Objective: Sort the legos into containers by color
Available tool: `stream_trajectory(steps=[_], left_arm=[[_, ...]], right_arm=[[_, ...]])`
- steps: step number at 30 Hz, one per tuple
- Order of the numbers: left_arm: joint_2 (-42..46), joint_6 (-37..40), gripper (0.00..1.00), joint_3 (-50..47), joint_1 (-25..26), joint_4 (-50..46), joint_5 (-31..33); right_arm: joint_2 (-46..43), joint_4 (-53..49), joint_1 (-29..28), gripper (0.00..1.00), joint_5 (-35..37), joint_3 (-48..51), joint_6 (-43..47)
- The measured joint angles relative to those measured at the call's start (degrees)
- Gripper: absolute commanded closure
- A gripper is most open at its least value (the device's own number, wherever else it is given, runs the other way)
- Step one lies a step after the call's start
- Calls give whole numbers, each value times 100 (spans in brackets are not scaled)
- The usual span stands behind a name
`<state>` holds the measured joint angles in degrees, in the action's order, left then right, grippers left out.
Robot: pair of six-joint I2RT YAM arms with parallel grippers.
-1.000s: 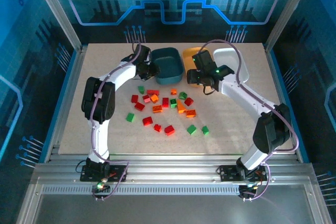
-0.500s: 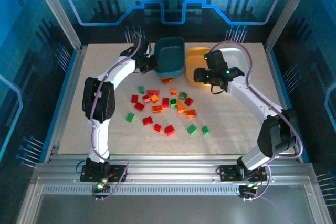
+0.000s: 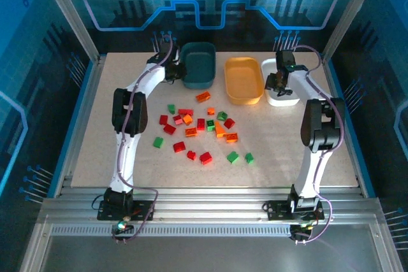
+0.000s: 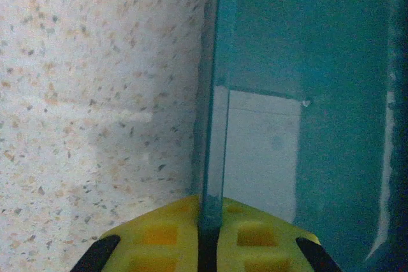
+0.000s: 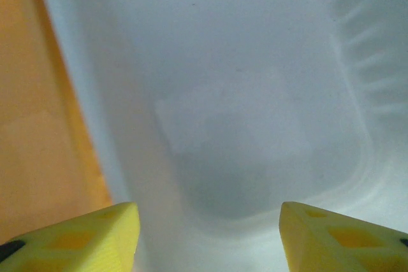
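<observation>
Bricks first: the small studded plastic bricks in red, orange and green (image 3: 201, 124) lie scattered across the middle of the speckled light table (image 3: 115, 113), red and orange bunched at the centre. A few green ones sit on the near fringe. One orange brick (image 3: 203, 97) lies a little apart on the far side of the bunch, just in front of the dark teal shallow plastic tray (image 3: 199, 76).

That tray heads a row along the far side of the table. Next comes the orange shallow plastic tray (image 3: 244, 81) in the middle, then the white shallow plastic tray (image 3: 284, 101) on the right, just beside the orange one.

Over to the left arm: the left fingers (image 3: 180, 74) are at the teal tray's left rim. From the wrist camera the yellow left fingers (image 4: 159, 234) are pressed together on the thin upright wall of the dark teal tray (image 4: 319, 62), one finger outside over the table (image 4: 95, 93), one inside. A pale rectangular patch shows on the tray floor.

On the right, the right fingers (image 3: 278, 84) hang over the white tray. The wrist view has the right fingers (image 5: 89, 234) spread wide above the white tray's (image 5: 242, 93) floor, with the orange tray (image 5: 25, 93) along the left edge.
</observation>
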<state>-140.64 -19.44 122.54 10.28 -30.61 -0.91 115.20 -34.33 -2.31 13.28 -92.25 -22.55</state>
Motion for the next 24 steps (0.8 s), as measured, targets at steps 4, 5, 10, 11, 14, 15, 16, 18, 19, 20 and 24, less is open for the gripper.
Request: stream_trajectory(steps=[4,5,10,11,14,15,16,18,19,20,24], left_arm=[[-22,94,100,11,-4,2,61],[-22,136,100,11,-4,2,68],[-22,258,100,4,17,0,68],[-17,293,100,-11,22,4,68],[129,315,100,-271,66,83,70],[223,313,100,-422,94,103,70],[310,308,100,-564,127,118,70],[490,302,100,-846,201,146,68],[570,291,100,-984,240,166,68],[643,291,100,-1108,280,205,68],[826,236,100,-1414,413,286,74]], right_arm=[[264,-17,118,41,4,-256,164],[328,-20,127,42,0,-321,197],[660,-37,136,45,-295,-581,409],[708,-44,138,45,-402,-629,433],[798,-66,138,46,-743,-723,485],[804,-68,138,46,-870,-726,487],[804,-70,138,46,-1014,-726,487],[804,-68,136,47,-1298,-726,485],[804,-63,133,47,-1429,-726,483],[804,-61,131,47,-1519,-726,483],[804,-61,111,46,-1834,-741,485]])
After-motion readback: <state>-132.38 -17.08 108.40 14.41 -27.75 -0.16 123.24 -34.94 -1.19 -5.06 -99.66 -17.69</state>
